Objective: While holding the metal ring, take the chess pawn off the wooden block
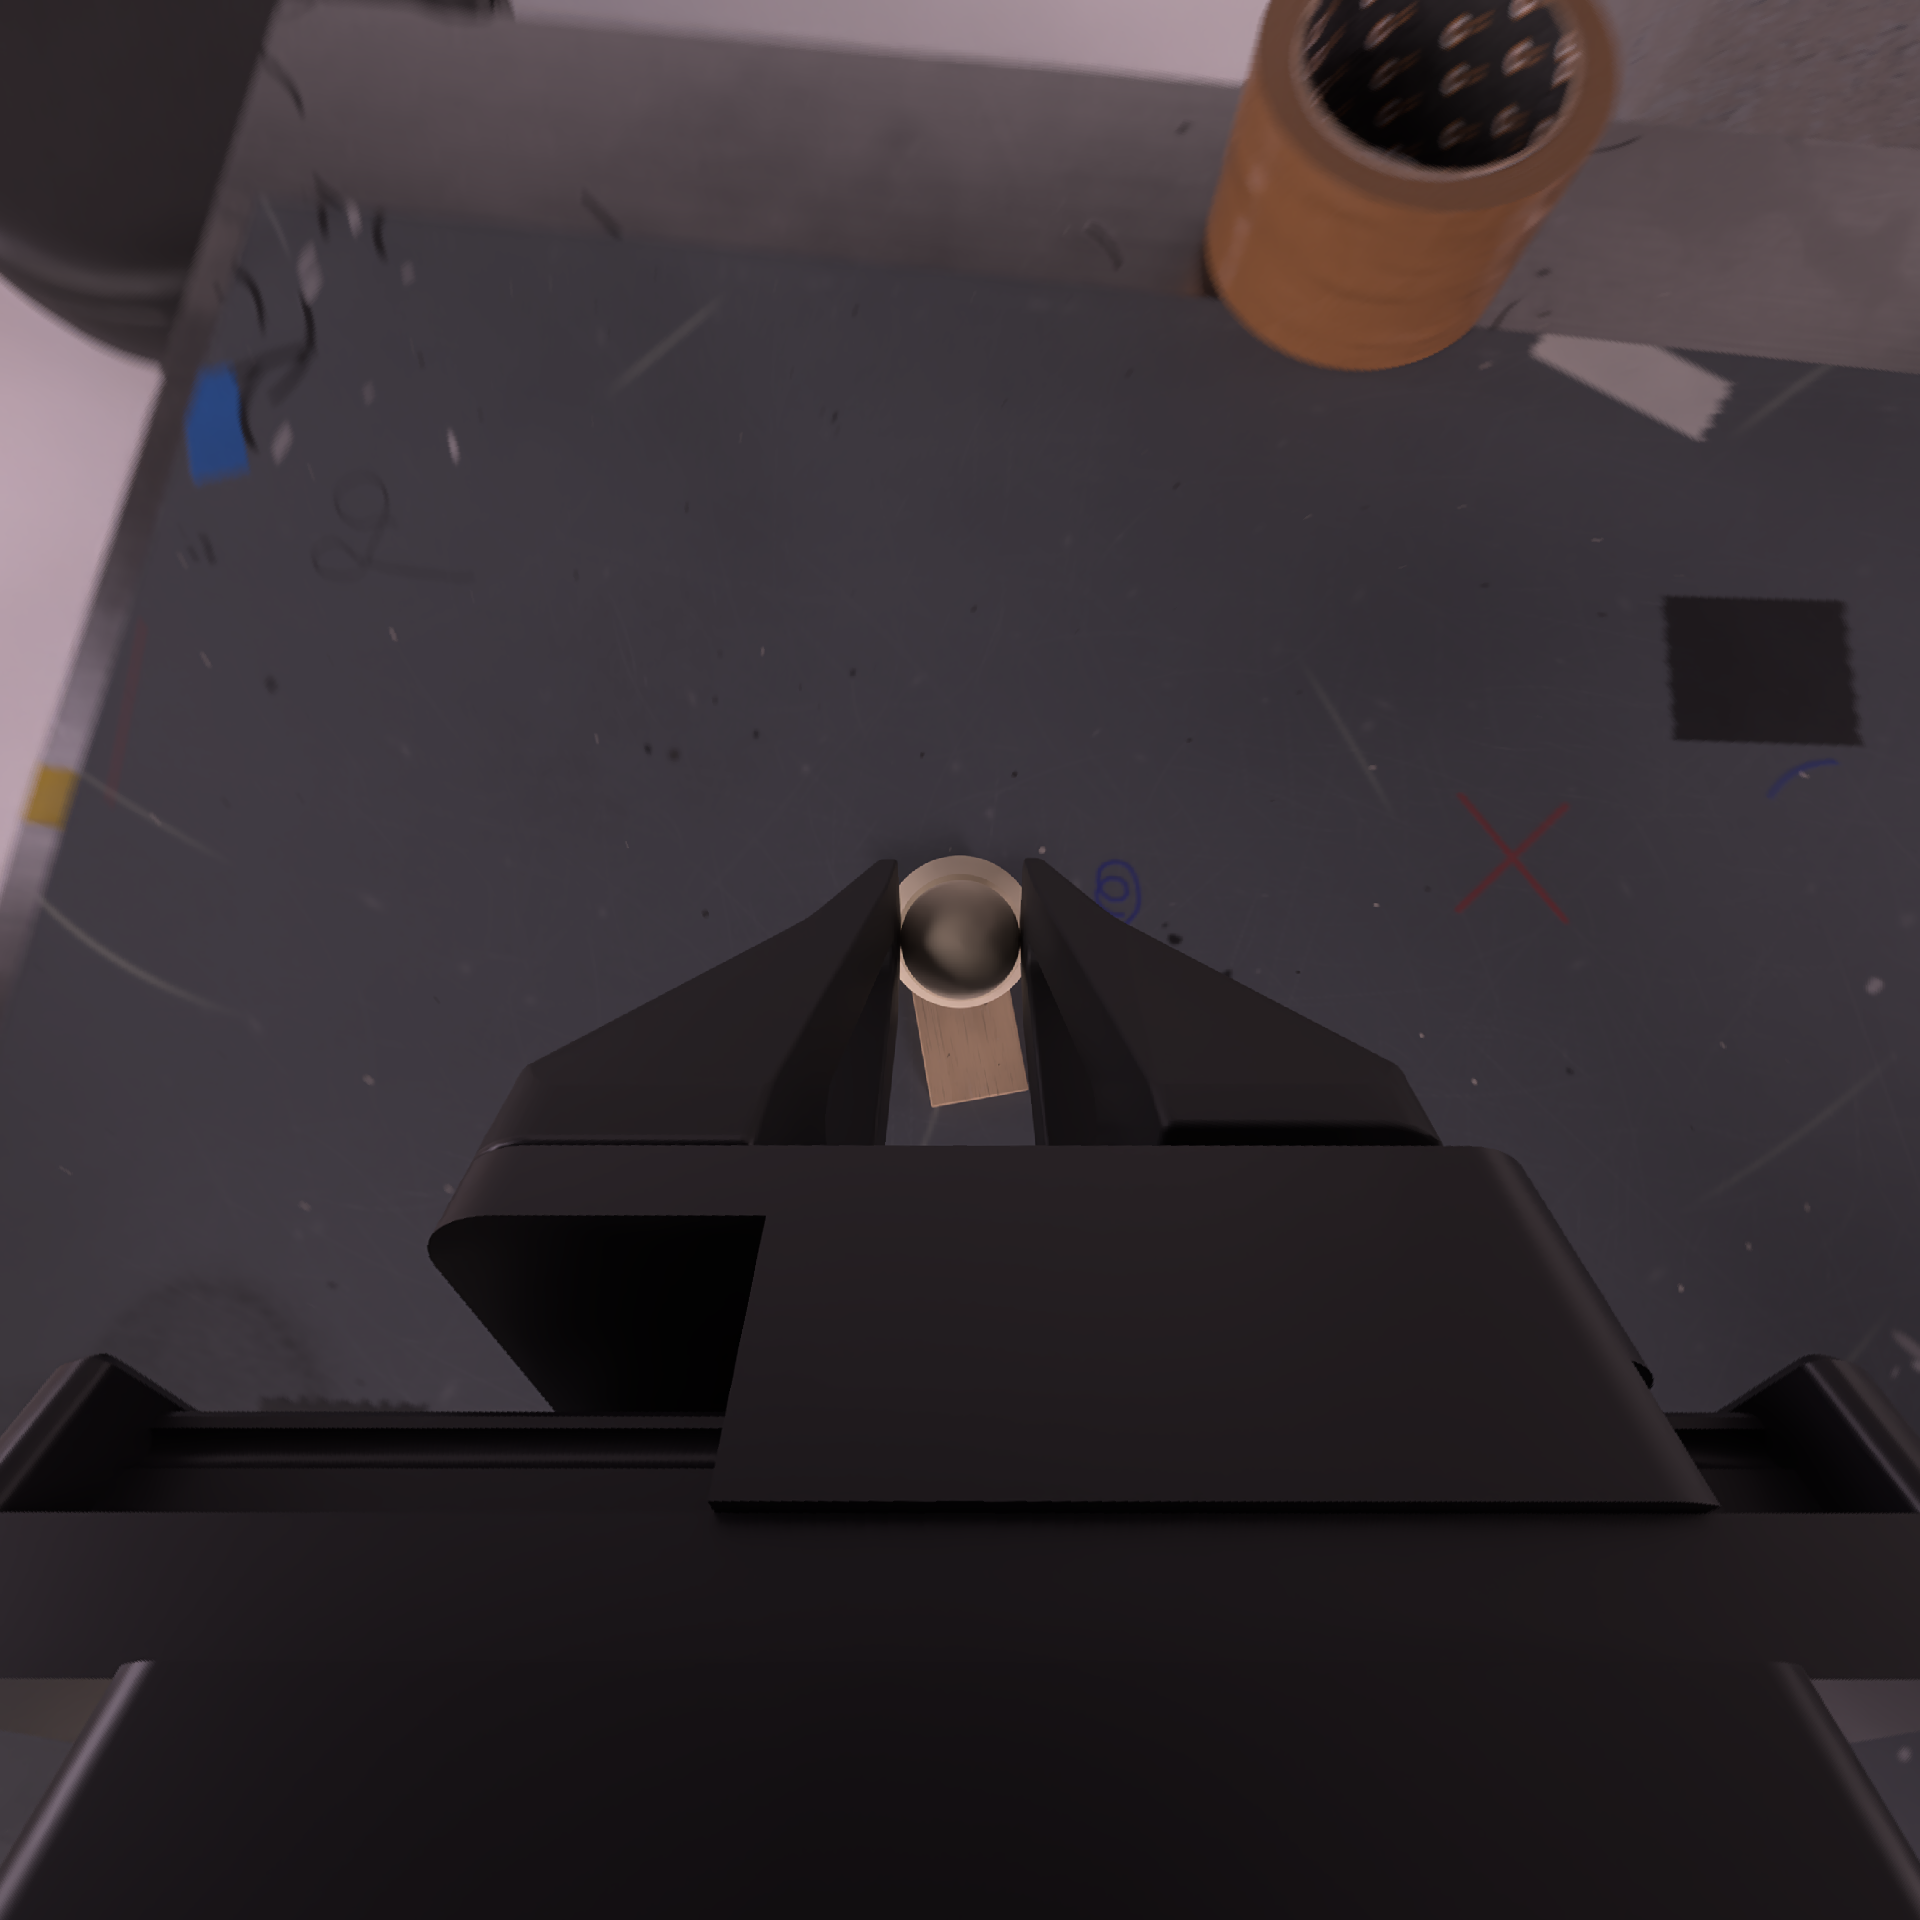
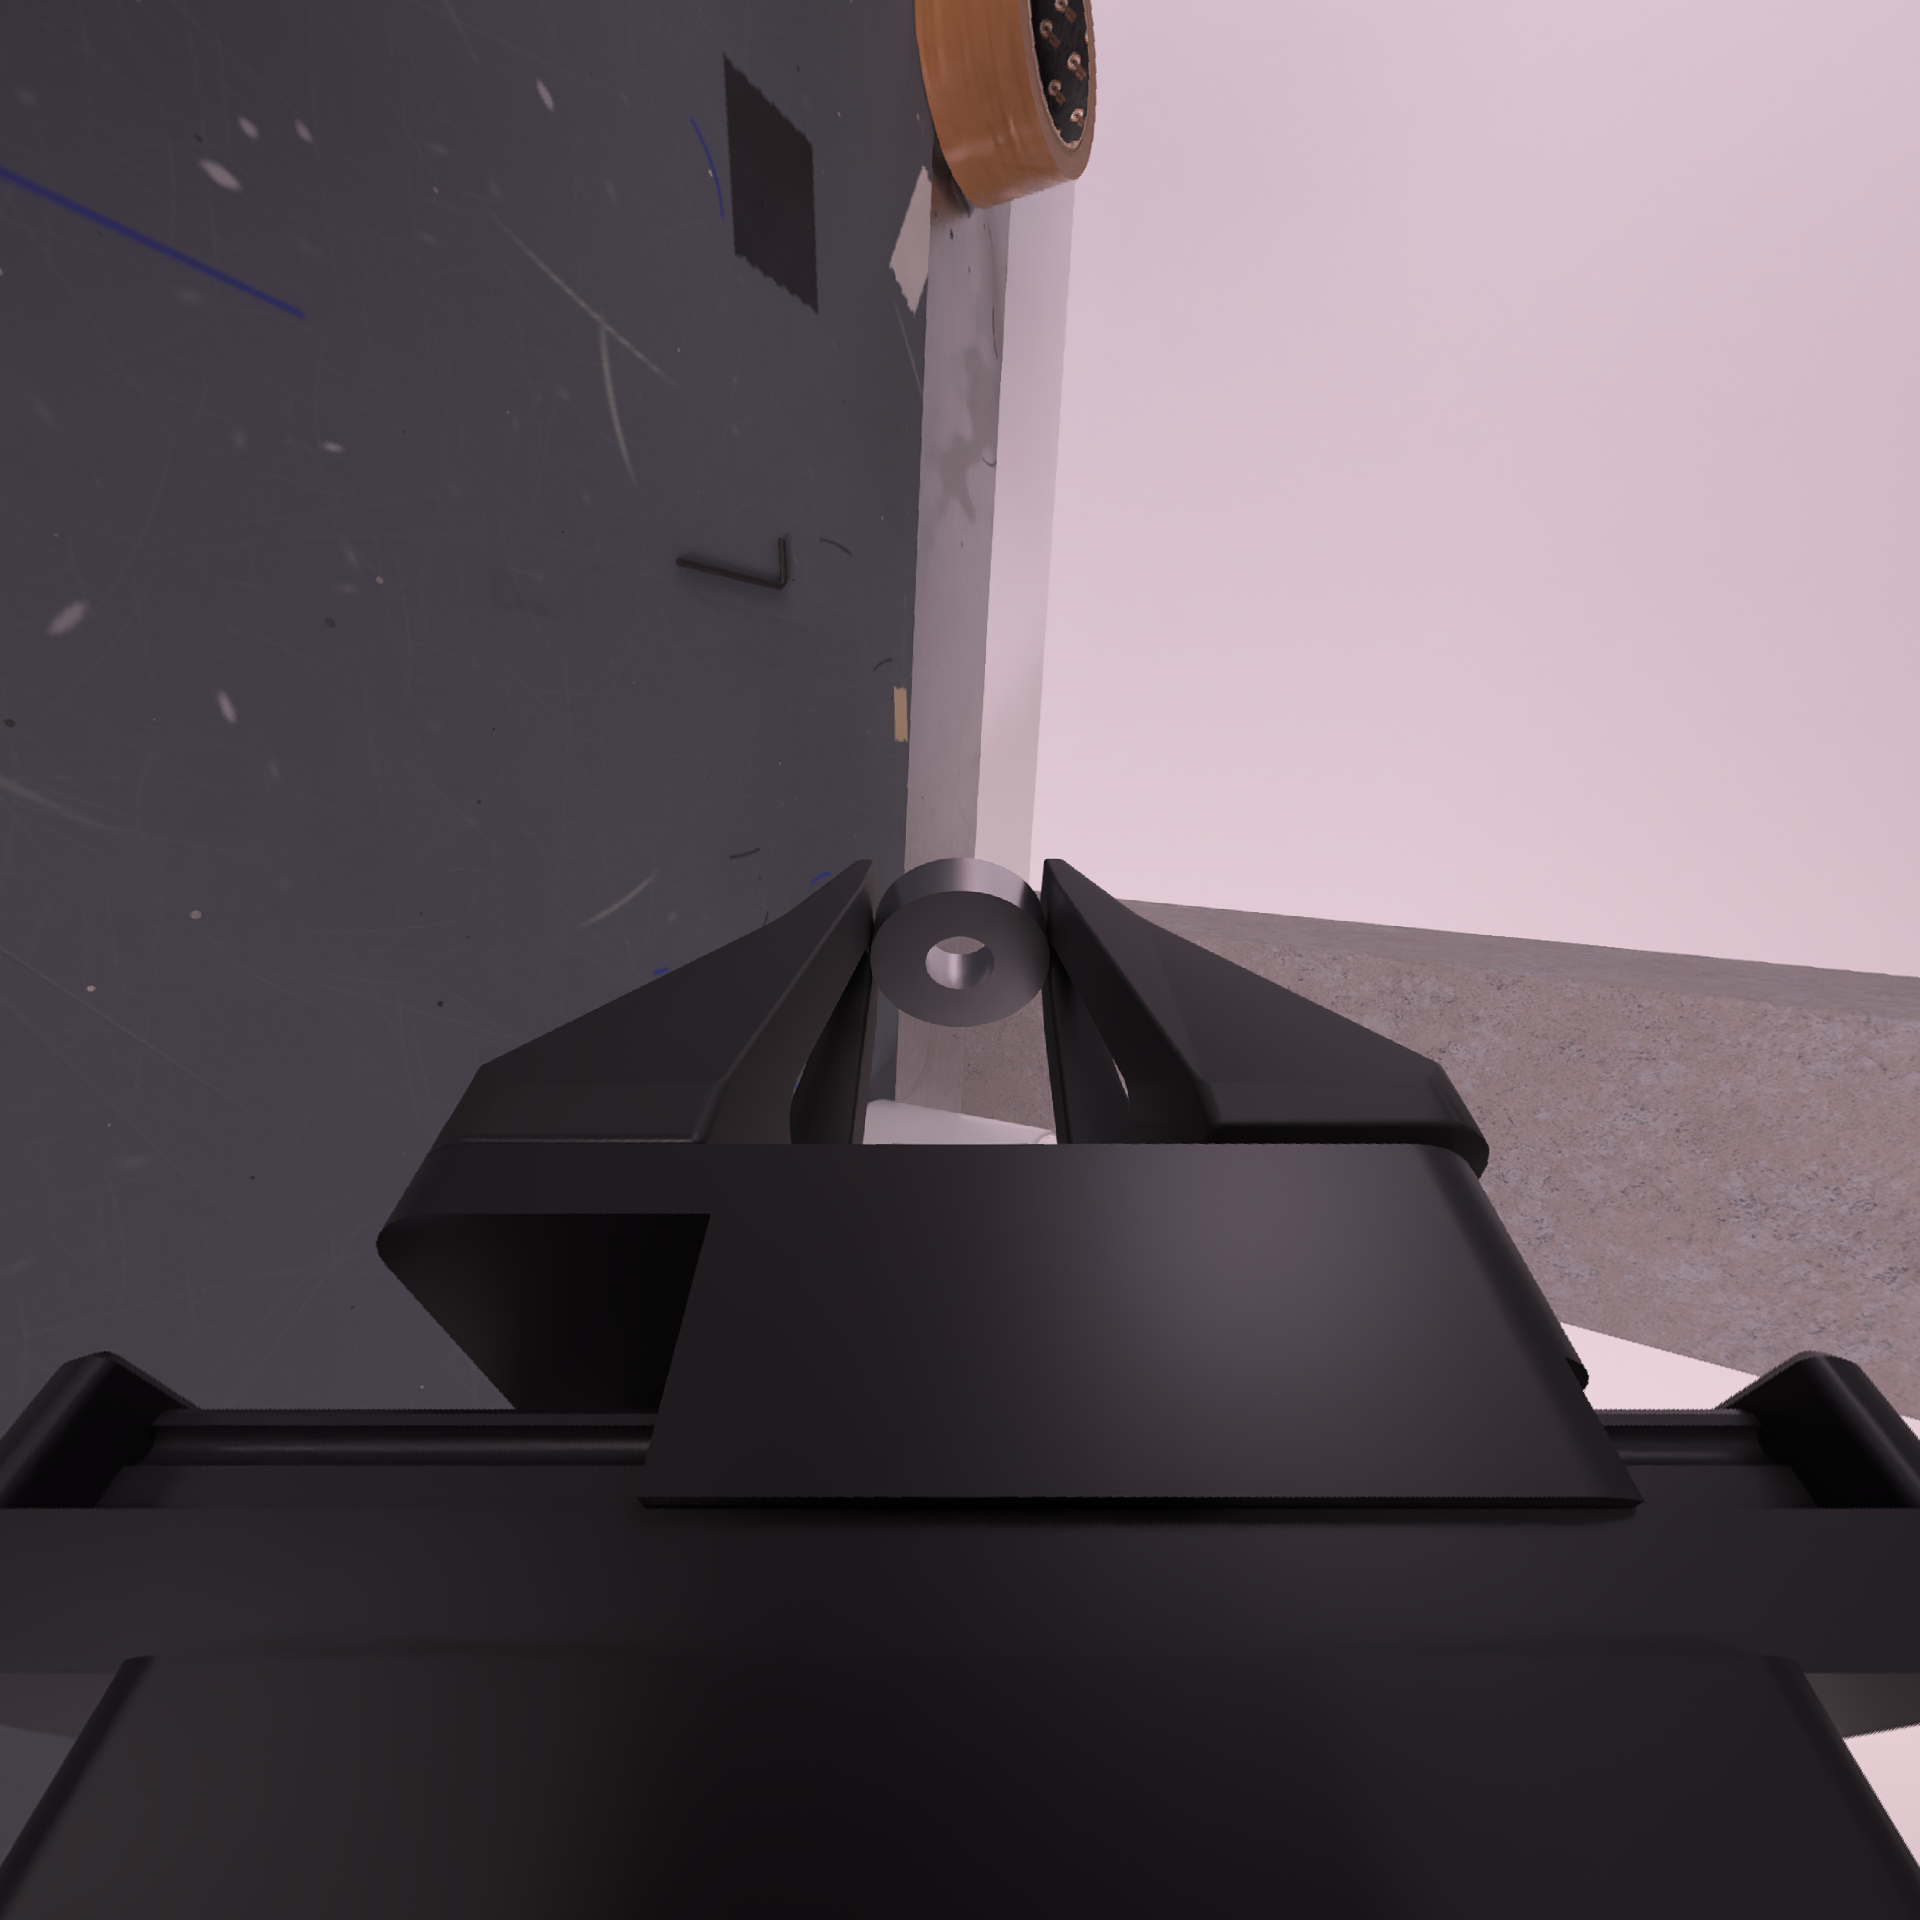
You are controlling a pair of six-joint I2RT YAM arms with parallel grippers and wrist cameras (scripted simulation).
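In the left wrist view, the chess pawn [image 1: 958, 940] shows only its rounded head and pale base rim; its stem is hidden beneath the head. The wooden block [image 1: 971, 1049] is covered at its far end by the pawn and its sides show between the left claw [image 1: 959, 935] fingers. The tape roll [image 1: 1403, 177], far right on the surface [image 1: 727, 623], is cut off by the top edge. Whether the pawn touches the block cannot be told.
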